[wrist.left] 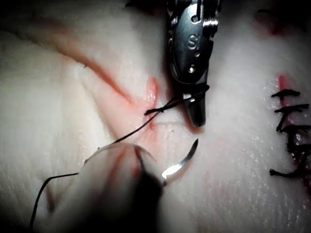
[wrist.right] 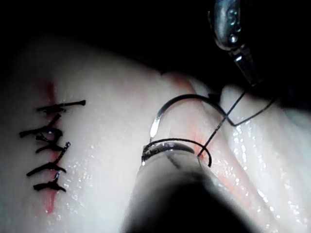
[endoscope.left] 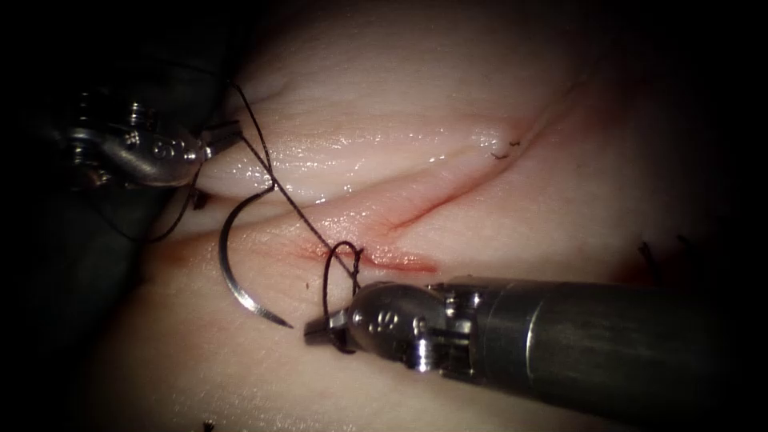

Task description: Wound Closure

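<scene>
On the tissue [endoscope.left: 496, 240], the left tool [endoscope.left: 228, 138] is clamped on the thread [endoscope.left: 300, 214] while the right tool [endoscope.left: 320, 328], jaws together with thread looped around them, lies beside the cut [endoscope.left: 416, 216]; the needle [endoscope.left: 232, 272] rests free left of it, suggesting knot-tying.

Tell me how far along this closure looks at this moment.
Done: a row of stitches sits off to one side, and thread already enters the tissue at the cut. In hand: thread loops around the right tool, the left tool holds thread, and the needle lies free on the tissue, left of the cut. Left: the cut gapes open.
</scene>
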